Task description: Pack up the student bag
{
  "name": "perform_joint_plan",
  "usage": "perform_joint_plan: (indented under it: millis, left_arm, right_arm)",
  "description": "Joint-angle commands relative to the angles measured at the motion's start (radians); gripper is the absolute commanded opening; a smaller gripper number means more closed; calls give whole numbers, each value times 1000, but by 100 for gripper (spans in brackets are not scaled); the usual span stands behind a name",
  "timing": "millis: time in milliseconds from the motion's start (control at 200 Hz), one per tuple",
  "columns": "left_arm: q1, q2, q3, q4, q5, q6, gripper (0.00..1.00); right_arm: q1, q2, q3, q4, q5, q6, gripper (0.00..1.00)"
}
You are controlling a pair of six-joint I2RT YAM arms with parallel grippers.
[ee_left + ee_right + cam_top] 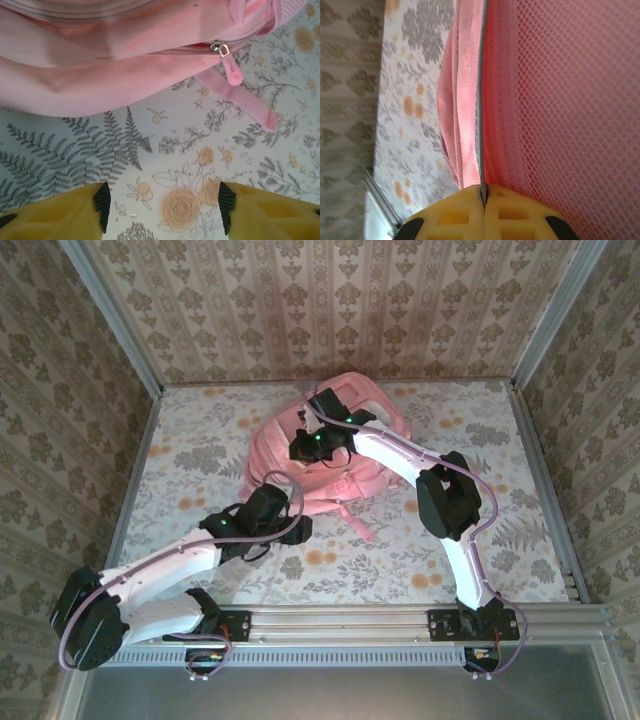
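Observation:
The student bag (272, 452) is a big pink backpack lying at the far middle of the table. My right gripper (300, 448) rests on top of it, shut on a thin grey edge (479, 115) of the bag. In the right wrist view the yellow fingers (483, 192) meet on that edge, between pink fabric and pink mesh (560, 100). My left gripper (281, 505) hovers open over the tablecloth just in front of the bag. In its wrist view its fingers (162, 205) hold nothing. The bag's lower edge (100, 65) and a zip pull (231, 70) lie ahead of them.
A pink strap (240, 100) trails from the bag onto the floral tablecloth (200, 470). Wallpapered walls (340, 300) close in the back and both sides. A metal rail (400, 620) with the arm bases runs along the near edge.

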Motion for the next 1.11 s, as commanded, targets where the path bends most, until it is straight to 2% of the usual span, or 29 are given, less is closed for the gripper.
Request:
perform_joint_plan:
  millis: [0, 135, 370, 500, 850, 990, 1100]
  left_arm:
    - [-10, 68, 46, 87, -52, -26, 63]
    - [-14, 203, 128, 97, -67, -2, 63]
    - [-25, 426, 257, 92, -54, 22, 65]
    - [-31, 489, 293, 103, -42, 22, 65]
    - [-43, 608, 383, 48, -108, 3, 65]
    - [-63, 658, 434, 2, -134, 5, 61]
    - [-63, 670, 447, -22, -159, -2, 52]
  right_arm:
    - [2, -67, 41, 125, 62, 231, 0]
    - [2, -44, 71, 111, 94, 328, 0]
    - [2, -20, 78, 118, 123, 384, 0]
    - [2, -10, 83, 122, 116, 388, 0]
    - [2, -4, 79, 138, 100, 414, 0]
    - [1, 0, 75, 141, 94, 422, 0]
    - [-2, -1, 58, 156, 88, 429, 0]
